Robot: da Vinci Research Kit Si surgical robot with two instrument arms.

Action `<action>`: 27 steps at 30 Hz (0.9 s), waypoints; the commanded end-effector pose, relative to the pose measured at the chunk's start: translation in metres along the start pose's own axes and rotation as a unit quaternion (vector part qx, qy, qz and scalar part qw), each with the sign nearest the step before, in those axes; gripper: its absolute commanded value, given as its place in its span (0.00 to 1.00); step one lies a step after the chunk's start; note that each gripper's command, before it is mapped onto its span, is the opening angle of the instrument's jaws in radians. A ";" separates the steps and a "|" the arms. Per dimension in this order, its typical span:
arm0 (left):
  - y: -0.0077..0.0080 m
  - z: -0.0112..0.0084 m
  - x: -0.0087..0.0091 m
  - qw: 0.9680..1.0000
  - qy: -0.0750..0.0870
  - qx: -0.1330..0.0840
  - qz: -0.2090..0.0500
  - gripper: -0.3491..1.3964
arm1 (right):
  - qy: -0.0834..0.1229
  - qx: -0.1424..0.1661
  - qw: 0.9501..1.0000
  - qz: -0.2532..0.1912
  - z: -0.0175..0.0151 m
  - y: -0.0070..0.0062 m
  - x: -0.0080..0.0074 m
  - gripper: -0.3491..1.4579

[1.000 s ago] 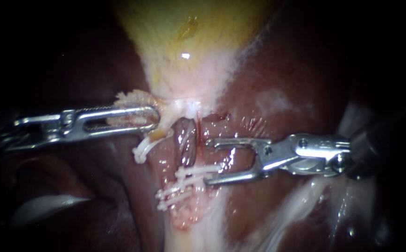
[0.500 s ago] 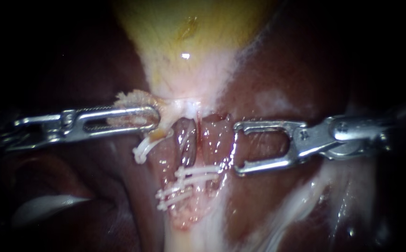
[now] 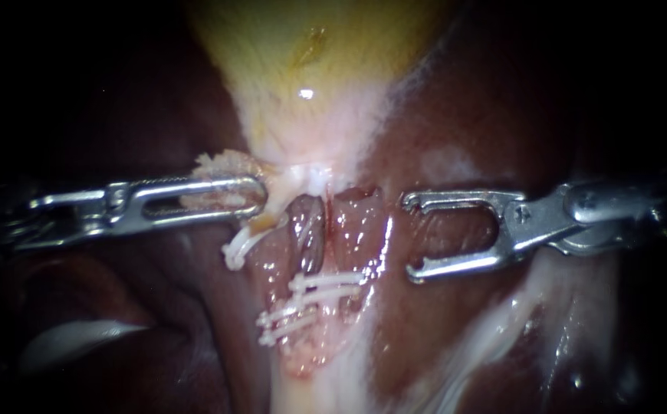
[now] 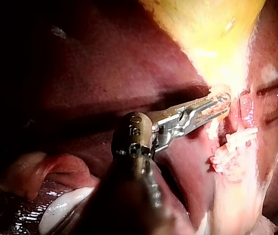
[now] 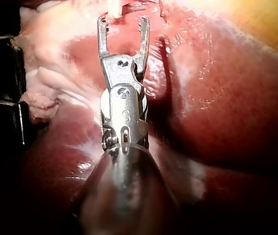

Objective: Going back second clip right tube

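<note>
Beside four clips (image 3: 326, 282), right tool (image 3: 409, 236) gapes wide; left tool (image 3: 254, 196) grips the gallbladder (image 3: 310, 77)

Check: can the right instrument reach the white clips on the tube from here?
Probably yes. The right instrument has open, empty jaws that face the clips from close by, with nothing standing between them. The left instrument grips tissue on the far side, clear of that path.

The yellow gallbladder (image 3: 310, 54) narrows downward to a pale pink neck, with a wet glint (image 3: 304, 93) on its surface. Dark red liver (image 3: 471, 115) lies on both sides of it. A pale tissue band (image 3: 326, 383) runs on below, with white strands (image 3: 494, 330) to its right and a whitish fold (image 3: 80, 337) at the far lower left.
</note>
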 end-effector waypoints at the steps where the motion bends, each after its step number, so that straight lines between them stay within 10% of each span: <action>1: 0.0003 0.0004 0.0001 1.000 0.001 -0.001 0.001 0.00 | 0.000 0.000 1.000 0.000 0.0001 -0.0001 0.0001 0.47; 14: 0.0034 0.0052 0.0023 1.000 0.013 -0.003 0.012 0.00 | 0.000 0.001 1.000 0.000 0.0000 -0.0005 0.0003 0.47; 27: 0.0032 0.0057 0.0024 1.000 0.015 -0.003 0.012 0.00 | 0.002 0.000 1.000 0.000 -0.0001 -0.0006 0.0003 0.47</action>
